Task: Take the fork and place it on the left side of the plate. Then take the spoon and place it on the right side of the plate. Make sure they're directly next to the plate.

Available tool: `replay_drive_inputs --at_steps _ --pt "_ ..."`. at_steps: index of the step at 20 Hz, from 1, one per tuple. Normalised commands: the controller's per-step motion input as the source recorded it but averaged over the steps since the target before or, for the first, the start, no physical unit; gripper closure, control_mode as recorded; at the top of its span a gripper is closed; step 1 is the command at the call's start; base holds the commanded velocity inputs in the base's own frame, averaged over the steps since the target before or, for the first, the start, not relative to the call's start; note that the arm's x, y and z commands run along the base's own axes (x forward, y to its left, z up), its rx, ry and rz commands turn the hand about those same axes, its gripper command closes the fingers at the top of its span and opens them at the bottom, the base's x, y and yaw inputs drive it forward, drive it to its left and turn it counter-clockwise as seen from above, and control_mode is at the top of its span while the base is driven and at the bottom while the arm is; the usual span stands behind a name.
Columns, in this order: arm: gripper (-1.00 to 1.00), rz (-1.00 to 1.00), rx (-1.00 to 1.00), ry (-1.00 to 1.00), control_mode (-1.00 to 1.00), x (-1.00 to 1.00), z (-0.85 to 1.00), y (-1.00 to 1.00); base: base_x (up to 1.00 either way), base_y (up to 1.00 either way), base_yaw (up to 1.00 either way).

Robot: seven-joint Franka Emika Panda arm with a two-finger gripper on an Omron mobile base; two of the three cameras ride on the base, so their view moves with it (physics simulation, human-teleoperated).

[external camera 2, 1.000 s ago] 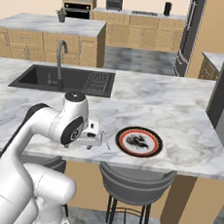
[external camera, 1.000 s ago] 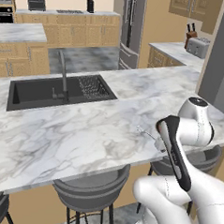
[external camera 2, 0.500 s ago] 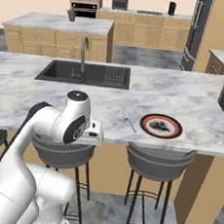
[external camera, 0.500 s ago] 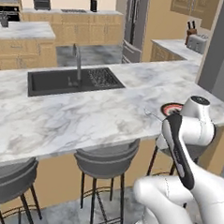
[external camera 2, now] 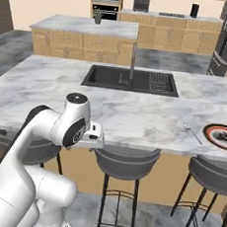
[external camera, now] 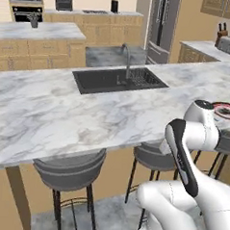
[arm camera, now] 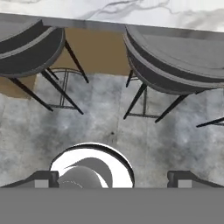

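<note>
The plate, red-and-black rimmed with a dark centre, lies near the counter's front edge at the far right; it also shows as the plate behind my arm's elbow. Just left of it lies a slim pale utensil with a small rounded end, the fork as far as I can tell. I cannot make out the spoon. My gripper hangs in front of the counter edge, far left of the plate, pointing down at the floor. In the hand view the gripper is open and empty, its fingertips wide apart.
A black sink with a faucet and a dish rack is set in the marble counter. Dark bar stools stand along the counter's front, two of them below the hand. A kitchen island stands behind.
The whole picture has shifted: the base has driven left along the counter, so sink and plate sit further right in both base views. The arm's pose looks the same and the jaws stay open.
</note>
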Motion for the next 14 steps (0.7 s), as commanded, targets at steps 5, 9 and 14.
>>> replay_drive_inputs --at_steps 5,9,14 --pt "-1.00 0.00 0.00 0.00 1.00 0.00 0.00 0.00 -0.63 1.00 0.12" --pt "-1.00 0.00 0.00 0.00 1.00 0.00 0.00 0.00 -0.86 1.00 0.05" --pt "-1.00 0.00 0.00 0.00 1.00 0.00 0.00 0.00 -0.31 1.00 0.02"
